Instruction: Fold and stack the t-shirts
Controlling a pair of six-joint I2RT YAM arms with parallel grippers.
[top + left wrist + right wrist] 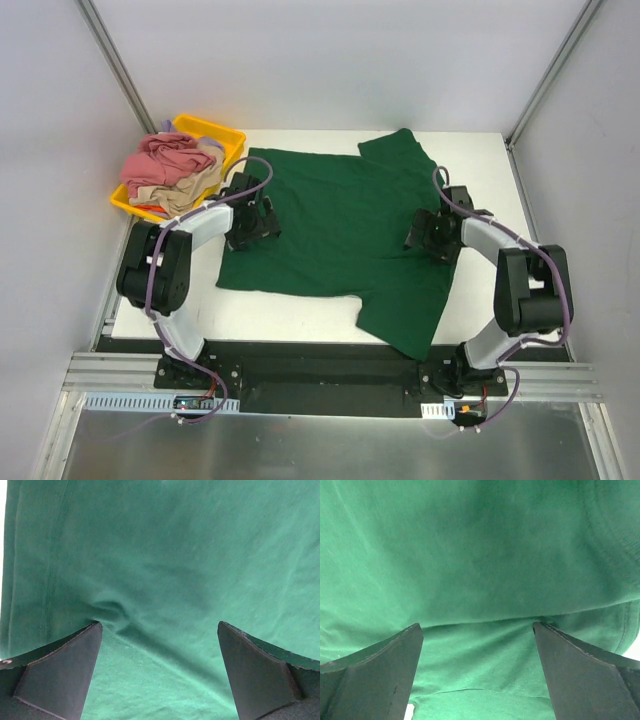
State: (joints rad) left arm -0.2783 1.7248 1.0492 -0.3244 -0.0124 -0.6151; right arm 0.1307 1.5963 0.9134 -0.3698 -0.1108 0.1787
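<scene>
Green shirt (340,230) lies spread out mid-table (480,160), mostly flat. One lobe pokes toward the far edge on the right and a bigger one reaches the near edge.

Your left gripper (255,222) is low over the shirt's left part, just inside its edge. The jaws are spread wide with nothing between them. Left wrist view: both fingers (60,675) frame bare green cloth, with a small pucker (110,610) just ahead of the left one. You cannot tell whether the tips touch the cloth.

Your right gripper (425,235) is low over the shirt's right part, also spread wide and pinching nothing. Right wrist view: a seam line runs across between the fingers (585,675).

Pink shirt (165,158) and beige shirt (188,192) sit bunched together in the yellow tray (222,130) at the far left corner, pink on top.
</scene>
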